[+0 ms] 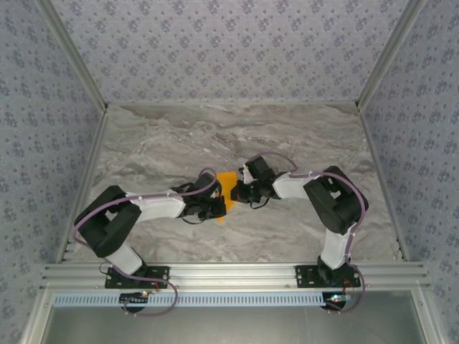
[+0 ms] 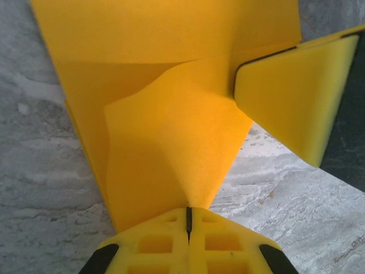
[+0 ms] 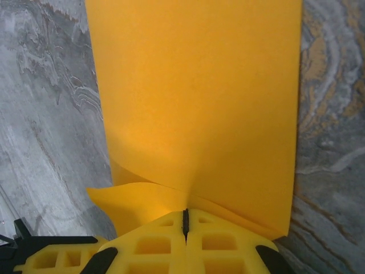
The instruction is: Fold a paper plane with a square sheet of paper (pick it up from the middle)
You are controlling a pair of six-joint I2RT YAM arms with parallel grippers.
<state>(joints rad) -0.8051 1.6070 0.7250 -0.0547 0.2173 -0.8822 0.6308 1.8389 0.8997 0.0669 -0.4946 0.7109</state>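
Side by side at the near edge, the left arm (image 1: pixel 154 208) and right arm (image 1: pixel 301 188) paired white link shells with bulky black joint housings, each strung with a lilac cable (image 1: pixel 366 209). Black base plates (image 1: pixel 136 276) sat beneath them. The left gripper (image 2: pixel 188 220) and right gripper (image 3: pixel 185 220) bore bright yellow fingers (image 2: pixel 217 245) with square moulded pockets and black trim.

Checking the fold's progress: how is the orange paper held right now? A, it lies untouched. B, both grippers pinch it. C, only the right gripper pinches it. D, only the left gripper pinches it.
B: the left gripper and the right gripper are each shut on the square sheet of paper.
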